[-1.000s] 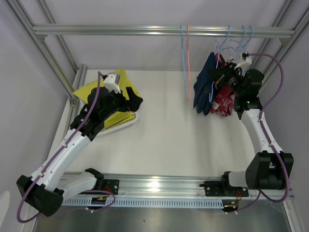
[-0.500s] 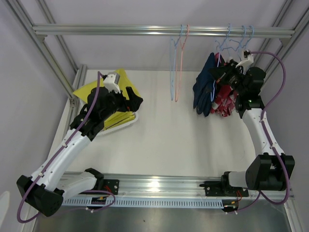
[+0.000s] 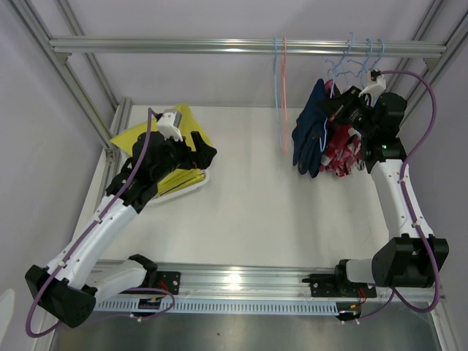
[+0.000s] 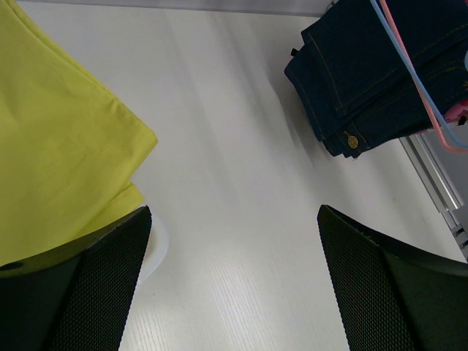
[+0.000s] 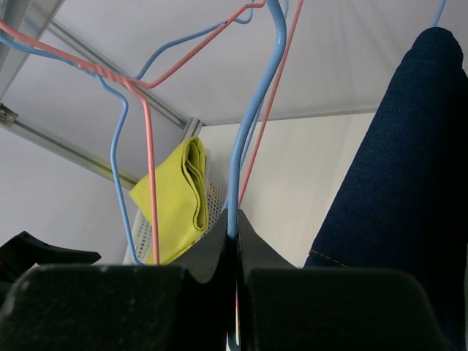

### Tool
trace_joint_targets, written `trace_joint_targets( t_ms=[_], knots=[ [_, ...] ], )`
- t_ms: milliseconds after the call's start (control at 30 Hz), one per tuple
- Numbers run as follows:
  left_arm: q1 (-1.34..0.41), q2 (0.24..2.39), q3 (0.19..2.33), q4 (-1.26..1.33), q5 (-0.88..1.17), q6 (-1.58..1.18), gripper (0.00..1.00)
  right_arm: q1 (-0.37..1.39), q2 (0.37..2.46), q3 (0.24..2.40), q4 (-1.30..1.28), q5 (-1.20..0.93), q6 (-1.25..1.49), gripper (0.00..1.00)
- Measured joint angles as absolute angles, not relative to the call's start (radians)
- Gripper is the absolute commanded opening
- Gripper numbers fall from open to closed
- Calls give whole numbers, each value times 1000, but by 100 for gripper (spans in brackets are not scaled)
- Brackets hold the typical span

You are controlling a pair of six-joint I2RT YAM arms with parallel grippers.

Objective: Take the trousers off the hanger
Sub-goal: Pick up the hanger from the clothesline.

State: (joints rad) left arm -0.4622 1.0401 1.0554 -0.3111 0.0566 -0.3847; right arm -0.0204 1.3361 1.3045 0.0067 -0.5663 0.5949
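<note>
From above, the aluminium rail runs across the back of the white table. A thin blue wire hanger and a thin pink wire hanger hang from it side by side near the middle. Further right, the navy blue denim trousers hang from the rail. The pink-red patterned trousers hang just beside them on the right. The right gripper is raised among the hanger hooks above these two pairs. On the left, the left gripper hovers over the plain yellow trousers, which lie folded on a white perforated basket.

The left wrist camera shows the left gripper spread wide, nothing between its black fingers. Yellow cloth fills the left side. The navy pair is at the upper right, with pink and blue wires crossing it.

The right wrist camera shows the right gripper clenched on the light blue wire of a hanger, which rises straight out of its closed tips. Navy denim hangs close on the right. The folded yellow pair lies far below in the basket.
</note>
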Motion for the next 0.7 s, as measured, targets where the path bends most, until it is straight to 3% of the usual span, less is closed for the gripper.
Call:
trace_joint_targets(
  t_ms=[700],
  knots=[
    [-462, 1040, 1055, -311, 57, -384, 99, -23, 1232, 1285, -16, -556, 564, 0]
  ],
)
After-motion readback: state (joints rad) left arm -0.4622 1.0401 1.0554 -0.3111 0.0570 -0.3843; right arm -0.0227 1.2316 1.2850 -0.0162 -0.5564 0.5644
